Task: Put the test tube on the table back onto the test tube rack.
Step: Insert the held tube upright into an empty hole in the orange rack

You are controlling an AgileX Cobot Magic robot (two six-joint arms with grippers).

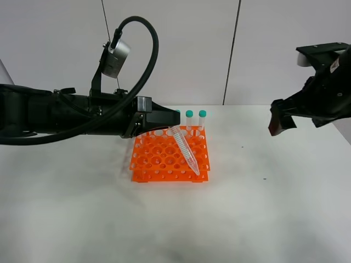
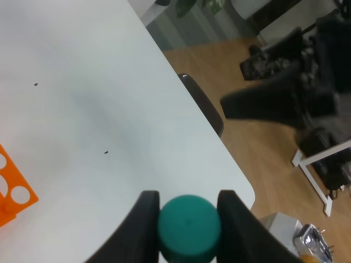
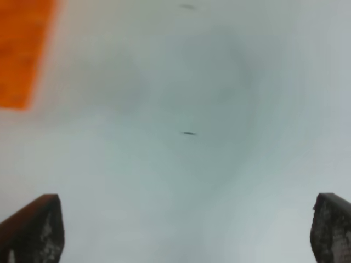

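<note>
My left gripper is shut on the teal cap end of the test tube. The clear tube slants down and to the right, and its conical tip hovers over the front right part of the orange test tube rack. In the left wrist view the teal cap sits clamped between the two black fingers, with a rack corner at the edge. My right gripper hangs open above the table at the right, well clear of the rack. Its dark fingertips are spread wide with nothing between them.
Three more teal-capped tubes stand upright in the rack's back row, just behind the held tube. The blurred rack shows in the right wrist view. The table's rounded corner and the floor beyond appear in the left wrist view.
</note>
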